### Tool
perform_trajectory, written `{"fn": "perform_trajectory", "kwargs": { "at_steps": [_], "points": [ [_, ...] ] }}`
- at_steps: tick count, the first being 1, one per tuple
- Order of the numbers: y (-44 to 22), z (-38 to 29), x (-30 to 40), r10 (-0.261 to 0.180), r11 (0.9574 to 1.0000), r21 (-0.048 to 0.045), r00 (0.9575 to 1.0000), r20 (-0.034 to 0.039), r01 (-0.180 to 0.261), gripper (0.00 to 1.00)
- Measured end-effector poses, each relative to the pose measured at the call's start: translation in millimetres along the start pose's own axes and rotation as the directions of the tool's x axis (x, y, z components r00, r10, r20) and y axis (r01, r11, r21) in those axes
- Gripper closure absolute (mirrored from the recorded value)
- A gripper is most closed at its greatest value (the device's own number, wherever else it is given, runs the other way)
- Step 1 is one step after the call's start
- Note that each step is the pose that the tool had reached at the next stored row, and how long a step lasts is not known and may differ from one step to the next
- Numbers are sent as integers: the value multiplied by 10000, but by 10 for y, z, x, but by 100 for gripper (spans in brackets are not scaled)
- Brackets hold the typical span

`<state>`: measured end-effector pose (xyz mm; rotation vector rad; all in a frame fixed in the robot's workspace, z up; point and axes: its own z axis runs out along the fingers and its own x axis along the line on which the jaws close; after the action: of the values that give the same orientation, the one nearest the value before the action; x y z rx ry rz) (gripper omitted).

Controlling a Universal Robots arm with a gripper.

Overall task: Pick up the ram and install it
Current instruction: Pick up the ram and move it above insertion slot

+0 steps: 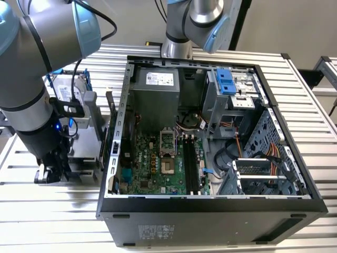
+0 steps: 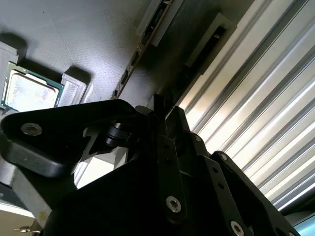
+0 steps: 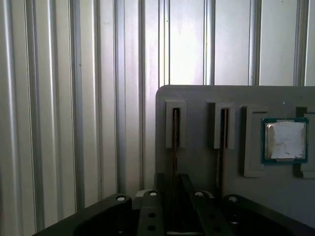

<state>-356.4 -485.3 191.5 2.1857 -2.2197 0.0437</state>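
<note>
**Gripper** [image 3: 173, 183] lowered over the grey holder [image 3: 197, 101]. The holder stands on the ribbed desk [image 3: 74, 98], just beside the outer wall of the open case [image 1: 210, 213], on the exterior view's left. In the first wrist view the ram [image 3: 175, 147] stands on edge in the holder slot nearest the holder's side edge. Its thin board runs straight in under the gripper's tip; whether the gripper is clamped on it cannot be told. A second stick [image 3: 223, 147] stands on edge in the neighbouring slot, parallel to the ram, near it but apart. Past that stick the processor [image 3: 285, 140] lies flat in a square recess. Beyond the holder's two visible edges the desk's ribs run on, leaving room on those sides. In the exterior view the arm [image 1: 31, 105] rises from the holder, close to the case wall. The case lies with its open side up and its rim standing all round. The long black memory slots [image 1: 192, 163] run near the middle of its floor, open from above. A hard drive [image 1: 66, 92] stands upright, partly hidden by the arm.
</note>
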Motion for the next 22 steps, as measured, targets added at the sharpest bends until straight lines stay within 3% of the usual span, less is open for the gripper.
{"fn": "perform_trajectory", "kwargs": {
  "at_steps": [17, 18, 22],
  "points": [
    [0, 2, -5, 0, 10000, 1, 10000, 10, 0, 0],
    [0, 2, -6, 1, 10000, 1, 10000, 11, -1, 100],
    [0, 2, -5, 0, 10000, 1, 10000, 11, 0, 100]
  ]
}}
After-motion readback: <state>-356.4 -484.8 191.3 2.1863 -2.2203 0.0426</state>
